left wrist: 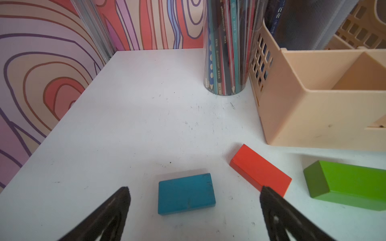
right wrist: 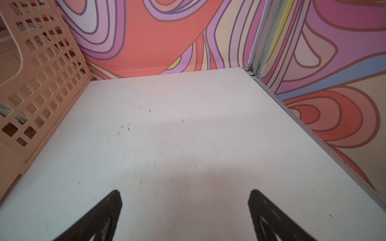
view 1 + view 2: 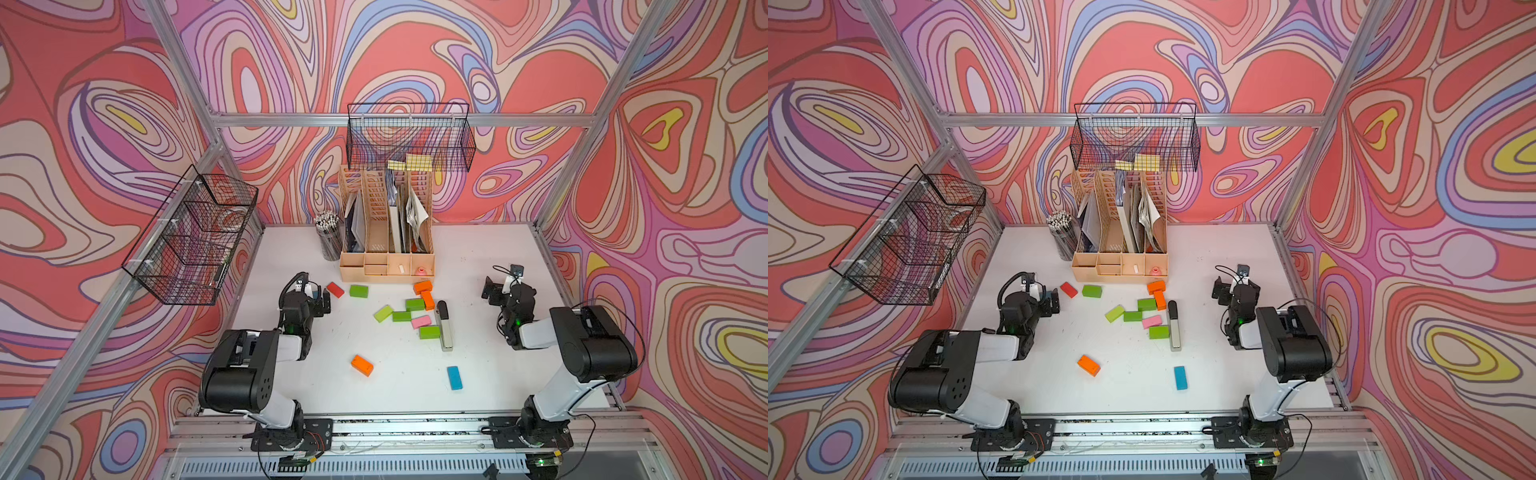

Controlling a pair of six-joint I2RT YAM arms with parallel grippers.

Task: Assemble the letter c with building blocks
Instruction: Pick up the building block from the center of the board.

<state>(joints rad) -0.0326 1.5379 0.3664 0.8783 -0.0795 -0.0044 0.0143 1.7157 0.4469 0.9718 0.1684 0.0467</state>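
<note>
Blue block (image 1: 186, 194) flat on surface (image 1: 146, 125), unheld between wide-spread left tool (image 1: 194, 189), likely rigid, light, smooth-painted, best pinched across flat side faces; right tool (image 2: 184, 193) also spread, empty; other blocks (image 3: 402, 316) scattered mid-surface.

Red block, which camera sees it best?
The left wrist view: the red block looks large and sharp, lying flat. Both top views show it tiny, near the left gripper. The right wrist view misses it.
</note>
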